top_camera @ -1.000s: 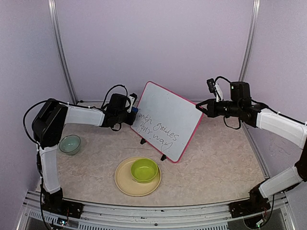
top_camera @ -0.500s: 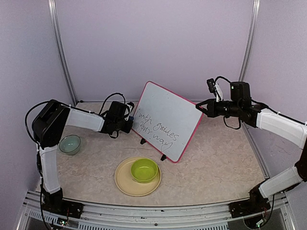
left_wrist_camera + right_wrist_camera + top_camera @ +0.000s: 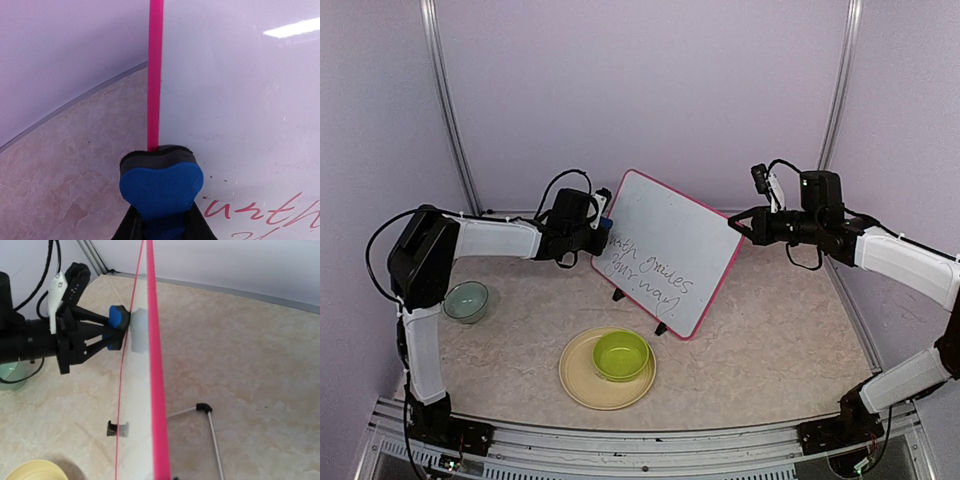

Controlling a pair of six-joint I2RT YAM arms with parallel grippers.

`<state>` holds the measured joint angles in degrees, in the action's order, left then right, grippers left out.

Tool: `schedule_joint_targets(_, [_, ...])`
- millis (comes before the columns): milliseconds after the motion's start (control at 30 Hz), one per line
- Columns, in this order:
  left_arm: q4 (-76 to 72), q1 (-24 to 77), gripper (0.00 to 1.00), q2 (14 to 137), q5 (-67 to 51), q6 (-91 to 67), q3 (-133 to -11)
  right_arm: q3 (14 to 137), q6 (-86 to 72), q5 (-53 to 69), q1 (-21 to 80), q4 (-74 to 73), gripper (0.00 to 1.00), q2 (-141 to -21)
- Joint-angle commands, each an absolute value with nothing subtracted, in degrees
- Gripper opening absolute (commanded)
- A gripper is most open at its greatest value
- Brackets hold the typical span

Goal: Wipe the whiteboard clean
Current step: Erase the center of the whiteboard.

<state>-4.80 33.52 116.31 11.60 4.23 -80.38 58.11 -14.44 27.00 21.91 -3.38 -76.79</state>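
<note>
The whiteboard, pink-framed and on two black feet, stands tilted mid-table with red handwriting across its lower part. My left gripper is shut on a blue eraser with a dark felt face. The felt is pressed on the board's pink left edge, just above the first line of writing. My right gripper is closed on the board's right corner. In the right wrist view its fingers are hidden, and the board shows edge-on with the eraser at its far side.
A yellow plate holding a green bowl lies in front of the board. A small teal bowl sits at the left. The board's wire stand reaches out behind it. Walls close in the back and sides.
My left gripper dipped down and left with the eraser, then came back up to the board's left edge. The writing looks the same. The right arm and board have not moved.
</note>
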Motion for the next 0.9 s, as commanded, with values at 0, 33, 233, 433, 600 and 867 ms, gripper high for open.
schedule_joint_targets(0, [-5.19,34.19,0.0,116.19,10.29,4.38,-78.11,57.06,-11.28,29.95,22.25,-3.63,0.0,-75.58])
schedule_joint_targets(33, [-5.5,34.19,0.0,116.19,10.5,4.13,-77.09,57.1,-11.25,29.97,22.29,-3.68,0.0,-75.66])
schedule_joint_targets(233, [-7.39,34.16,0.0,115.34,12.9,2.2,-70.87,57.05,-11.38,30.39,22.24,-3.37,0.0,-76.11])
schedule_joint_targets(433, [-7.56,33.79,0.0,115.83,13.37,1.59,-69.44,57.14,-11.41,30.56,22.26,-3.28,0.0,-76.2])
schedule_joint_targets(600, [-7.29,33.12,0.0,115.58,12.71,1.79,-72.06,57.37,-11.41,30.59,22.24,-3.51,0.0,-76.11])
schedule_joint_targets(867, [-2.97,32.68,0.0,116.7,9.4,3.4,-82.22,57.57,-11.28,30.35,22.24,-4.02,0.0,-75.78])
